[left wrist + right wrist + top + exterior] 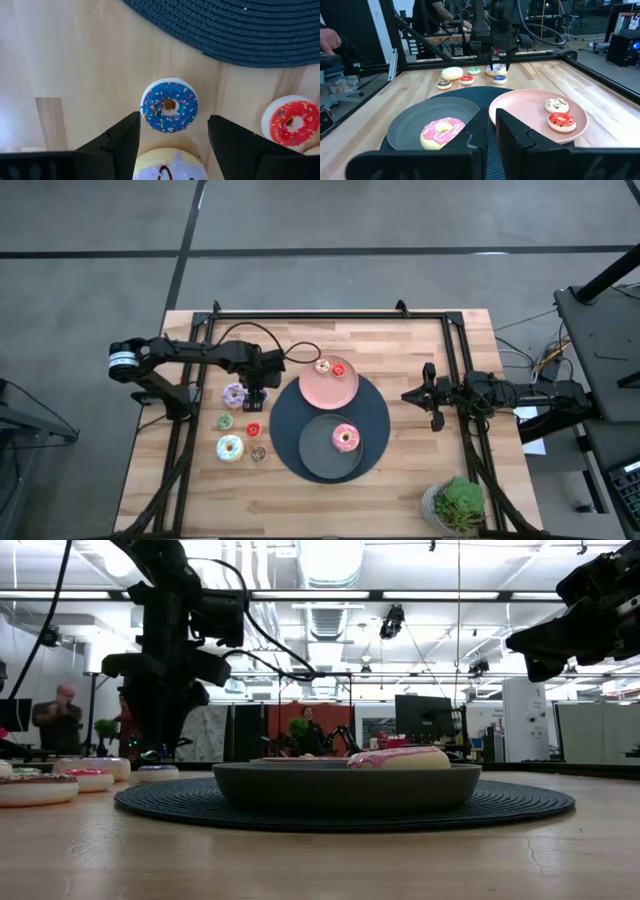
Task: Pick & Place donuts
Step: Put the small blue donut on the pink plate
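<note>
Fingers of my left gripper (170,137) are hanging spread above the blue donut (169,105), which is lying on the wood near the dark mat (235,30). I'm judging it light, stiff and smooth, so I'm pinching across its outer rim. Blue frosting, sprinkles, pale base. My right gripper (487,125) is waiting nearly closed, empty.

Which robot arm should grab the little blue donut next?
Probably the left. The left gripper hangs open right over the blue donut, which shows between its fingers, beside the lilac donut. The right gripper waits far across the mat, with its fingers close together.
</note>
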`<action>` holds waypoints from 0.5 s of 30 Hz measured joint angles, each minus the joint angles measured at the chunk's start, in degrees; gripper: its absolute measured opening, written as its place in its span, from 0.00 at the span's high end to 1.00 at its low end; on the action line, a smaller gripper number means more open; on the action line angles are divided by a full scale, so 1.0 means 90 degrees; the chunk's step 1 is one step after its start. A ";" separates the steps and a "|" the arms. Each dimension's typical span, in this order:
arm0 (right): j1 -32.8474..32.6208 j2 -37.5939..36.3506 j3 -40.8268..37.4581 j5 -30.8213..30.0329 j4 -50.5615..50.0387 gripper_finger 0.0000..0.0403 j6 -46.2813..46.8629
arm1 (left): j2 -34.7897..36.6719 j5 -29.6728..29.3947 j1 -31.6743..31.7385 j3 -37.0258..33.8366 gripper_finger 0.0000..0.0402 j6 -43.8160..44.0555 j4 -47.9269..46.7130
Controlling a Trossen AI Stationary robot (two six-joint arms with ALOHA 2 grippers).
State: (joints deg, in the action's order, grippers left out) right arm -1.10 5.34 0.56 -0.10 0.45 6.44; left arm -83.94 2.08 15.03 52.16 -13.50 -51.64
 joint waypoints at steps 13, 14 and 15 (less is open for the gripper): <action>0.0000 0.0000 0.0000 0.0000 0.0000 0.93 -0.0002 | 0.0010 0.0013 0.0000 -0.0102 0.49 0.0196 0.0293; -0.0002 0.0000 0.0000 0.0000 0.0000 0.93 -0.0002 | 0.0010 0.0013 0.0000 -0.0109 0.49 0.0240 0.0295; -0.0001 0.0000 0.0000 0.0002 0.0000 0.93 0.0000 | 0.0010 0.0013 0.0000 -0.0109 0.49 0.0280 0.0302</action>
State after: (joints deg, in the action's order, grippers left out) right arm -1.11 5.34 0.56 -0.08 0.45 6.44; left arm -83.85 2.20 15.03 51.18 -10.98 -48.92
